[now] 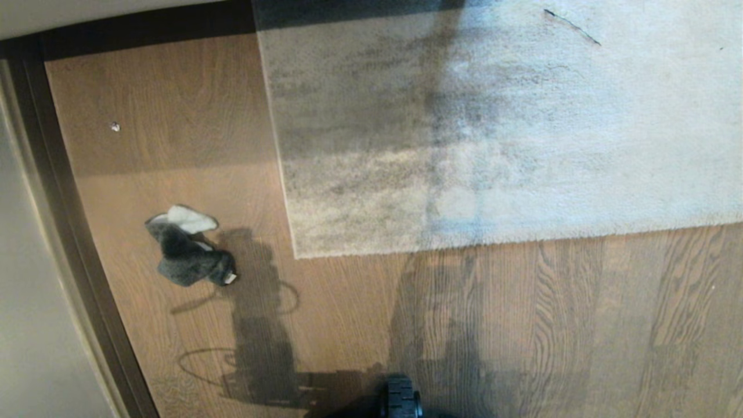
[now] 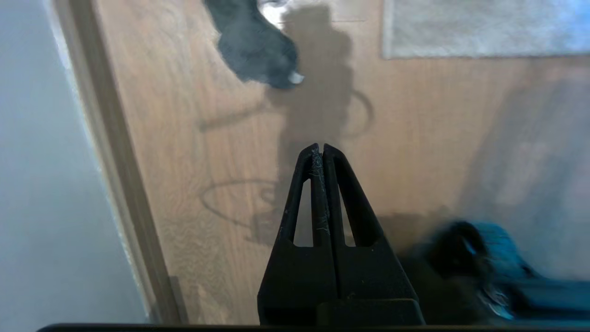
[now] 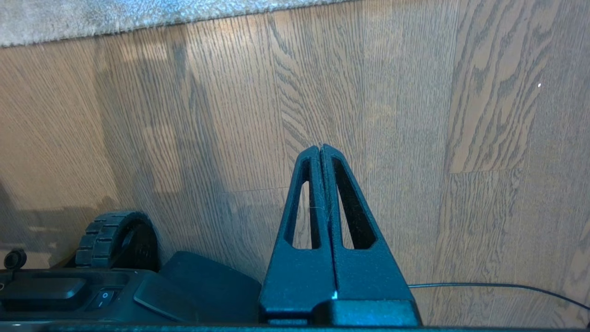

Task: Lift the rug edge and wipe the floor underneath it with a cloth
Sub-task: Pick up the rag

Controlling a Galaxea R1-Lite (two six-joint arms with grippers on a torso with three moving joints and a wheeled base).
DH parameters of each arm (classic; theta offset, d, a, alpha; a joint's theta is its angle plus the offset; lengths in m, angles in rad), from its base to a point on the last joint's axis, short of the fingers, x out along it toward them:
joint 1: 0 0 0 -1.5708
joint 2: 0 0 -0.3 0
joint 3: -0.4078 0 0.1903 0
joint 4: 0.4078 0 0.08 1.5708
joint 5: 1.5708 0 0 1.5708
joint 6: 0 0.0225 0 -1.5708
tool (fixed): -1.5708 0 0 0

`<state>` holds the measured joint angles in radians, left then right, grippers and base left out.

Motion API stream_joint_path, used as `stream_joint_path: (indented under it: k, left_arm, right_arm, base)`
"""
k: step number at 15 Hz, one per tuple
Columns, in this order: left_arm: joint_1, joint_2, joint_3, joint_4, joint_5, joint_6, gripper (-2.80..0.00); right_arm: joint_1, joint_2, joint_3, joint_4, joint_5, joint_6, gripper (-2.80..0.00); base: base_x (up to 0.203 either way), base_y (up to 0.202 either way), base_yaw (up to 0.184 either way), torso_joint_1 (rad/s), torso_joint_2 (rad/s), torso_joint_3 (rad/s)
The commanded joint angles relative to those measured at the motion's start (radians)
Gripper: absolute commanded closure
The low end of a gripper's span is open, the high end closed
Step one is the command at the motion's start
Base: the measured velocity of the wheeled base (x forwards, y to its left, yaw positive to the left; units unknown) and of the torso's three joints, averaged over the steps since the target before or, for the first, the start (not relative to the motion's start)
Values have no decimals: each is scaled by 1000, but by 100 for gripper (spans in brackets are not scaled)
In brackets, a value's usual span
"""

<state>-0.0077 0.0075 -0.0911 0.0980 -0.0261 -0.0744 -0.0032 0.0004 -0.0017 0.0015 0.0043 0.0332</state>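
Well apart, cloth (image 1: 188, 247) and rug edge (image 1: 286, 191) flank open floor (image 1: 249, 174)

Bright w/ hard shadows on floor (image 1: 522, 325); left wrist blurry.

a dark brown skirting strip (image 1: 64, 191) runs along the left edge of the wood planks, with a pale grey wall (image 1: 23, 302) beyond it. a tiny white speck (image 1: 115, 126) lies on the planks near that strip. a thin black cable (image 3: 498, 287) trails across the planks.
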Motion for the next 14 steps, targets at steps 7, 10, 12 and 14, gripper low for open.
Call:
stream_joint_path:
  k: [7, 10, 12, 14]
  left_arm:
    - [-22, 422, -144, 10, -55, -14, 0]
    - [-19, 632, -160, -107, -40, -18, 0]
    - [-2, 788, -165, -217, -14, -18, 0]
    - [48, 935, -165, -356, -1, -11, 0]
  right_arm:
    - [0, 0, 0, 0, 0, 1, 0]
    - [0, 0, 0, 0, 0, 1, 0]
    - [0, 0, 0, 0, 0, 1, 0]
    - [0, 1, 0, 0, 0, 1, 0]
  base:
    - [0, 0, 0, 0, 0, 0]
    - [0, 0, 0, 0, 0, 0]
    - [0, 0, 0, 0, 0, 0]
    - [0, 0, 0, 0, 0, 0]
